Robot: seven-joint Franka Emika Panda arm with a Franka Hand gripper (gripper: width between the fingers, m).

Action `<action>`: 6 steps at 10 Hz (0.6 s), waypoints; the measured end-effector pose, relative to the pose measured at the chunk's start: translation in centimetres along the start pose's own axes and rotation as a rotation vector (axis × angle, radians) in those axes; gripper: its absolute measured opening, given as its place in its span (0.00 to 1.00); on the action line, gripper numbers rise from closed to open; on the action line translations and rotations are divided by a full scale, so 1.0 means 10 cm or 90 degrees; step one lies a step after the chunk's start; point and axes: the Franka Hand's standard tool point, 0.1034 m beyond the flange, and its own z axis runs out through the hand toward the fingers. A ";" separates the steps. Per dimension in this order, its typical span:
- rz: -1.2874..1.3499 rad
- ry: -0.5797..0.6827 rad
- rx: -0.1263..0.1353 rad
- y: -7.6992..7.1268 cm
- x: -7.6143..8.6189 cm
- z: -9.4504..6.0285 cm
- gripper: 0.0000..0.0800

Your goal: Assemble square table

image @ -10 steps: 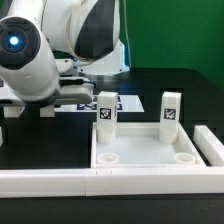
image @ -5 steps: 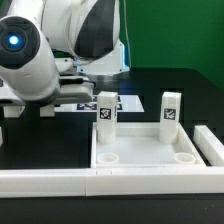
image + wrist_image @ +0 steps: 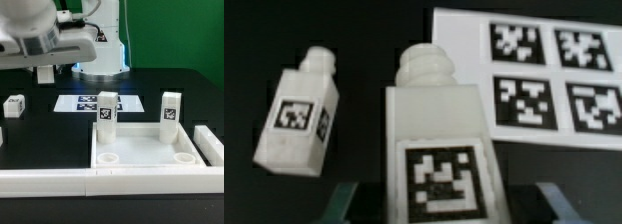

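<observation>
On the black table (image 3: 150,85), the large white plastic square slab with raised rims (image 3: 145,146) sits at the front of the exterior view, tucked into the long white L-shaped border wall (image 3: 50,182). Two small white tagged leg blocks already stand upright in its far corner sockets: one upright leg (image 3: 107,112) toward the exterior view's left and the other upright leg (image 3: 169,110) toward its right. I can't tell from here if they're screwed fully home. The first near socket (image 3: 108,157) and the second near socket (image 3: 183,157) are both bare, so I'd call this roughly the halfway mark, with two legs in and two to go. The wrist view shows those remaining two, one held up in the gripper and the other lying flat on the table beside the marker board (image 3: 544,70). The nearer loose leg (image 3: 438,140) is lined up right under the camera, and the second loose leg (image 3: 295,120) lies below it to one side, not touching. The gripper (image 3: 441,200) is closed, with a dark fingertip (image 3: 345,195) on each side of the nearer leg's tagged end. As far as I can see it's got hold of the leg and has lifted it. In the exterior view it's off to the left, well apart from the slab. My read is the pick is done, and now both near sockets need filling.
</observation>
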 end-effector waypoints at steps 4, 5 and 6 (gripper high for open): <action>-0.014 0.155 -0.008 -0.06 0.13 -0.46 0.36; -0.024 0.205 -0.014 -0.11 0.21 -0.77 0.36; -0.031 0.268 -0.023 -0.21 0.29 -1.04 0.36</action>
